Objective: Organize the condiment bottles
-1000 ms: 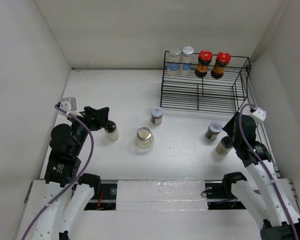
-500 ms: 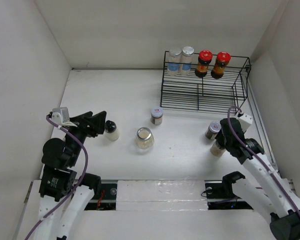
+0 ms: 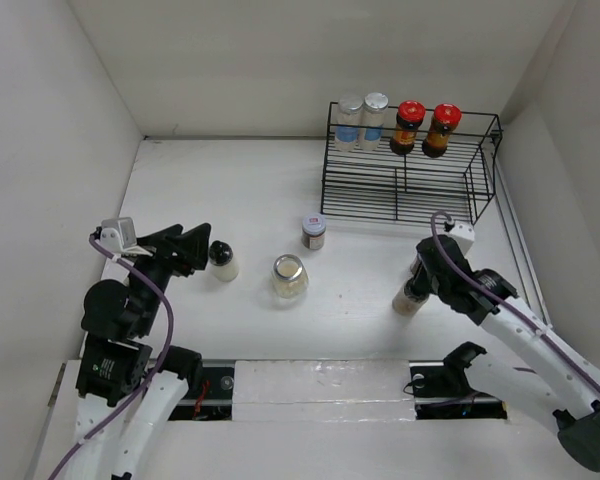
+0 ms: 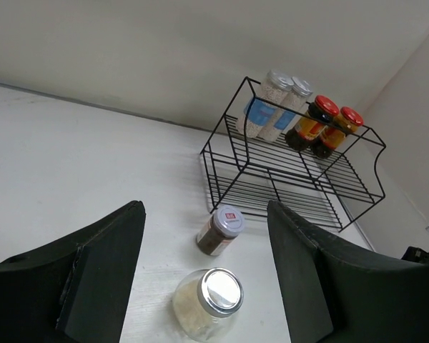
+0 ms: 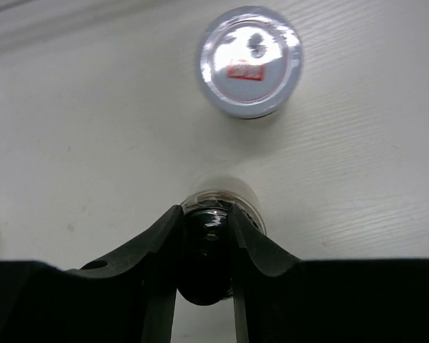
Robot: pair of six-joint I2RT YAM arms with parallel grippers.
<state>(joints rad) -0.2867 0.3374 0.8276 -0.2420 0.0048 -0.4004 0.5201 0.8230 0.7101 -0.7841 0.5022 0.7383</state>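
**Top view:** we see the left gripper [image 3: 199,249] at 9 o'clock, parted and empty, with a black-capped bottle [image 3: 221,260] just beside it.
**Left wrist:** nothing lies between its fingers.
**Right wrist:** the right gripper [image 5: 207,218] pinches a dark-capped jar [image 5: 206,246] — a silver-lidded jar [image 5: 249,61] stands at 12 o'clock.

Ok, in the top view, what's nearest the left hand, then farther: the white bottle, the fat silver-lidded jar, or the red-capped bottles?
1. The white bottle, right beside the left hand.
2. The fat jar, mid-table.
3. The red-capped bottles, in the rack, far right.
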